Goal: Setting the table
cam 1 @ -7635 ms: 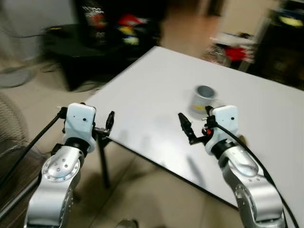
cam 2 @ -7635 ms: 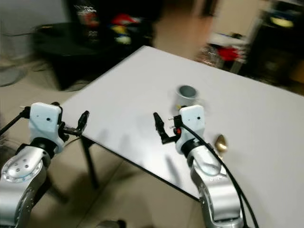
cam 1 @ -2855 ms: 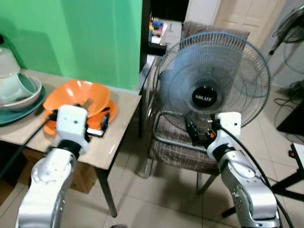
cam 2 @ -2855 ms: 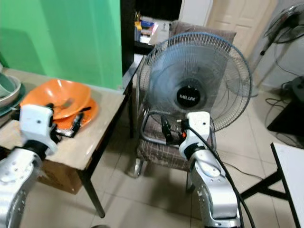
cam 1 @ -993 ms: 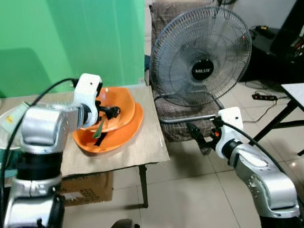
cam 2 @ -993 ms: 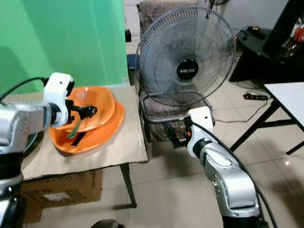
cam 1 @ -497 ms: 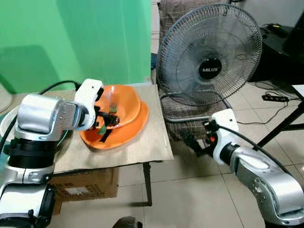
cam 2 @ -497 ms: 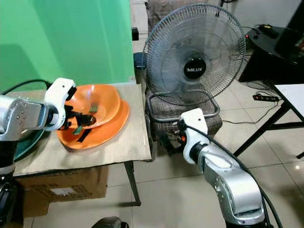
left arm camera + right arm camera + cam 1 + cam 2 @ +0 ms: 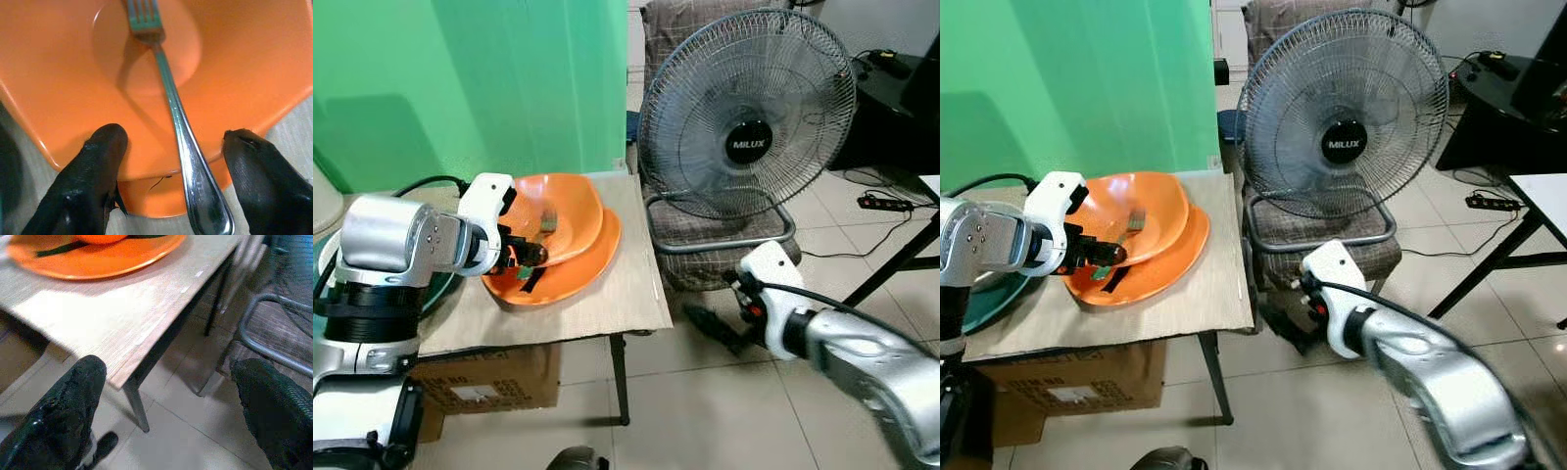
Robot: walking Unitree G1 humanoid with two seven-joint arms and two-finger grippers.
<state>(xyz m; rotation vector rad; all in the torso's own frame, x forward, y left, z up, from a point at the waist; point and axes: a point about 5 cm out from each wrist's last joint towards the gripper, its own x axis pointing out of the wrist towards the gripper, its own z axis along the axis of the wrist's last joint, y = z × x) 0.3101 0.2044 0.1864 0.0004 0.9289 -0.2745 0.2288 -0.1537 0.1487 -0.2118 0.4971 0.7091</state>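
Nearest to me, at about four o'clock, my right gripper (image 9: pixel 713 328) hangs high over the tiled floor off the wooden table's (image 9: pixel 617 294) right edge, its fingers (image 9: pixel 73 406) spread wide with nothing between them. At about nine o'clock my left gripper (image 9: pixel 530 257) sits at the near rim of the orange bowl (image 9: pixel 570 211), which rests on an orange plate (image 9: pixel 582 269). Its fingers (image 9: pixel 95 166) are spread to either side of the fork (image 9: pixel 176 127), touching nothing that I can make out. The fork lies in the bowl with its tines down in the well and its handle leaning out over the near rim. Farther back, at about one o'clock, a standing fan (image 9: pixel 749 113) sits on a chair (image 9: pixel 705 240) just beside the table. A green wall (image 9: pixel 460 88) stands at eleven o'clock.
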